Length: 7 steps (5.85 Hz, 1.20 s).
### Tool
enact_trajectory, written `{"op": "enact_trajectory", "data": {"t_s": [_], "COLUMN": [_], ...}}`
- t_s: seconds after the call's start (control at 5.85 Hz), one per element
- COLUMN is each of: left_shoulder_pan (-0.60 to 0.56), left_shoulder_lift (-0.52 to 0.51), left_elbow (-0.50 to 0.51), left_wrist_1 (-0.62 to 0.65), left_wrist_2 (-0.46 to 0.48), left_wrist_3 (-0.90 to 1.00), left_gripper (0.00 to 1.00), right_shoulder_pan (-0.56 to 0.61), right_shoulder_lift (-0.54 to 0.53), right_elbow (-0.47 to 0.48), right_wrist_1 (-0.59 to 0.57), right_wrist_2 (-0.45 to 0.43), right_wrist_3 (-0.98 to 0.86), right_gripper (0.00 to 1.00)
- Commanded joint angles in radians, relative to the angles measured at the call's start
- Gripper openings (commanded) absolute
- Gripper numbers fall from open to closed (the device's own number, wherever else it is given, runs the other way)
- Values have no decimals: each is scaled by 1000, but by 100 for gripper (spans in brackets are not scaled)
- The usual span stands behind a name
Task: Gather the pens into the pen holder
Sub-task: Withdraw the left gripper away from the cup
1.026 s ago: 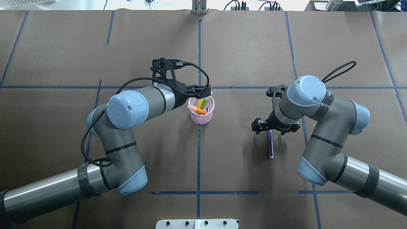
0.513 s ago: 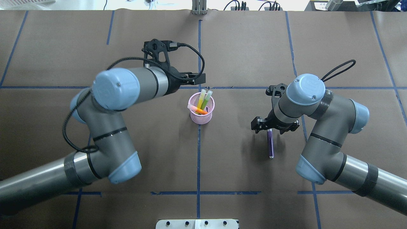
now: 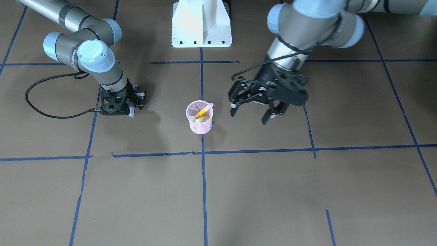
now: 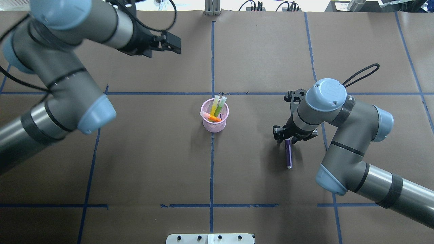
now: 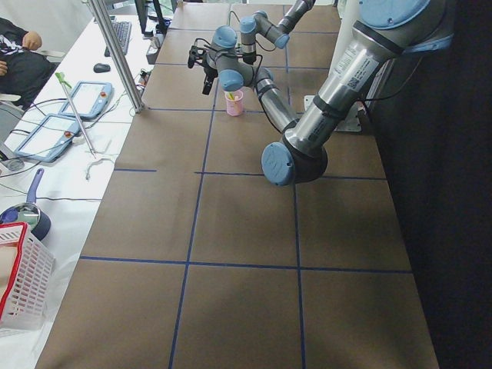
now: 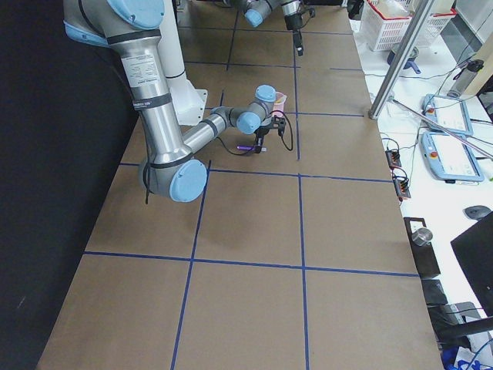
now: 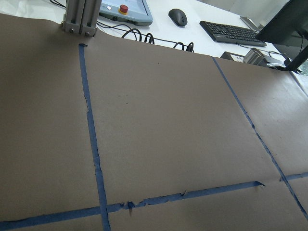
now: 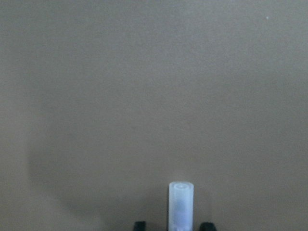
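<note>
Across the brown-papered surface (image 4: 257,51), blue tape lines (image 4: 212,162) marked out a grid of large rectangles, and the paper lay flat with a few ragged tape ends. Near the middle, on one of the tape lines, the pink mesh pen holder (image 4: 215,126) stood upright. It contained the orange pen (image 4: 213,118), lying aslant across the mouth, with the green pen (image 4: 220,105) and a yellow pen (image 4: 214,107) leaning with their pale caps above the rim. The purple pen (image 4: 288,154) lay flat on the surface, well apart from the holder on the robot's right side. The right hand (image 4: 288,137) was lowered over its far end. In the right wrist view, the pen's pale cap (image 8: 181,202) sat between the two fingertips (image 8: 139,225) with a narrow gap on each side, so the jaws stood apart and had not clamped. The left hand (image 3: 250,115) was raised clear of the surface with its jaws spread wide and nothing between them. A black cable (image 3: 51,102) from the right arm looped in the air above the paper. The robot's white base plate (image 3: 201,24) sat at the near edge. Beyond the far edge stood an aluminium post (image 7: 82,17) and a white bench with a keyboard (image 7: 231,32), a mouse (image 7: 178,17) and a control pendant (image 7: 126,10). A white basket (image 5: 23,288) with a red rim was seen at the left end, and a seated person (image 5: 19,58) was partly in view.
</note>
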<state>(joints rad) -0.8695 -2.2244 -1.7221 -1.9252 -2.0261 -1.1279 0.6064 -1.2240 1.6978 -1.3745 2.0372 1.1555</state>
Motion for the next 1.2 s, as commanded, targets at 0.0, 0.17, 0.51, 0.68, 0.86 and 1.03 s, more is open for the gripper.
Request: {"op": "enact_trajectory", "data": {"t_s": [0.0, 0.17, 0.51, 0.68, 0.86, 1.03], "left_shoulder_pan": [-135, -202, -363, -441, -495, -550], "left_shoulder_lift": [0, 8, 92, 153, 181, 181], "left_elbow": [1, 2, 22, 54, 93, 166], "left_wrist_1": [96, 154, 172, 204, 307, 440], "left_wrist_2": [-153, -214, -395, -445, -450, -438], "left_wrist_3": [90, 176, 349, 514, 756, 1003], "left_gripper": [100, 100, 100, 100, 100, 100], "right_shoulder_pan": [6, 15, 44, 52, 56, 61], "right_shoulder_lift": [1, 1, 6, 8, 9, 20], "right_elbow": [-1, 0, 2, 3, 8, 16], "right_wrist_1": [0, 2, 0, 2, 2, 6], "right_wrist_2": [4, 8, 24, 24, 11, -46], "right_wrist_3": [1, 1, 0, -2, -3, -5], "right_gripper": [6, 0, 0, 0, 0, 0]}}
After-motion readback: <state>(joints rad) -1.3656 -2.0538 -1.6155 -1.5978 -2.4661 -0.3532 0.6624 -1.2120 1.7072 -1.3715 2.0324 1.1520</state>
